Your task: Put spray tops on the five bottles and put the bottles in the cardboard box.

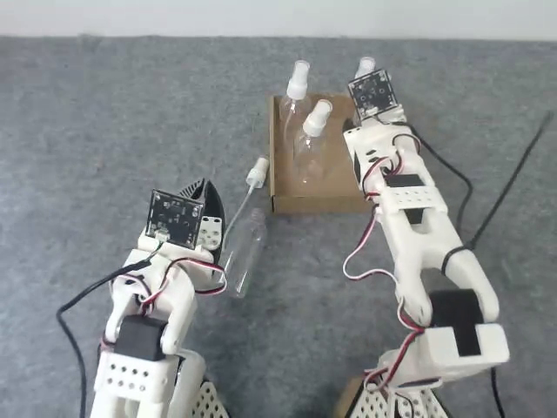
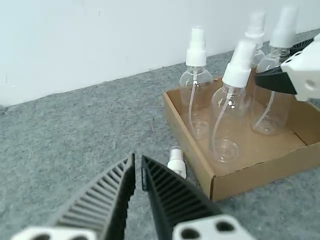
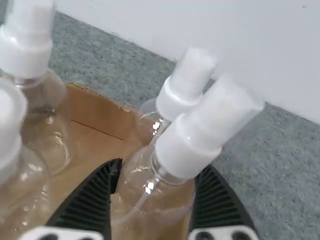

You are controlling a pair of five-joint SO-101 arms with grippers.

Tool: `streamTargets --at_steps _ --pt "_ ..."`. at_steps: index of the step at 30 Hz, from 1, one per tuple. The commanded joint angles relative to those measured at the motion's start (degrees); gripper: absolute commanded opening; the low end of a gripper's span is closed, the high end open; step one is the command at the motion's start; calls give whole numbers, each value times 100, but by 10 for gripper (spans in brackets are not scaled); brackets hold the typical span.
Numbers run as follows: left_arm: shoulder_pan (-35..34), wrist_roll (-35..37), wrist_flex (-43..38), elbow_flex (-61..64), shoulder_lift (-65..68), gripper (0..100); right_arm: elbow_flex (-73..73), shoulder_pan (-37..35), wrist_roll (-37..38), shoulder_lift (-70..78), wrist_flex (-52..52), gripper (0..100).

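A cardboard box (image 1: 287, 202) sits on the grey carpet with several clear bottles standing in it, each with a white spray top (image 1: 298, 80). My right gripper (image 3: 155, 172) is over the box's far corner, shut on one capped bottle (image 3: 167, 192) held upright between its jaws; it also appears as the right gripper (image 2: 280, 80). One uncapped bottle (image 1: 246, 252) lies on the carpet before the box. A loose spray top (image 1: 257, 171) with its tube lies beside it, seen too as the spray top (image 2: 176, 162). My left gripper (image 2: 138, 162) hangs shut and empty just short of that top.
A white wall (image 2: 100, 40) runs behind the box. Black cables (image 1: 505, 192) trail across the carpet to the right of the right arm. Bare carpet (image 1: 104, 122) stretches left of the box.
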Motion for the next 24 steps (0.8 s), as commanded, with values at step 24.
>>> streamTargets --at_steps 24 --pt "-26 -44 -167 -31 -79 13 -457 31 44 453 -813 6"
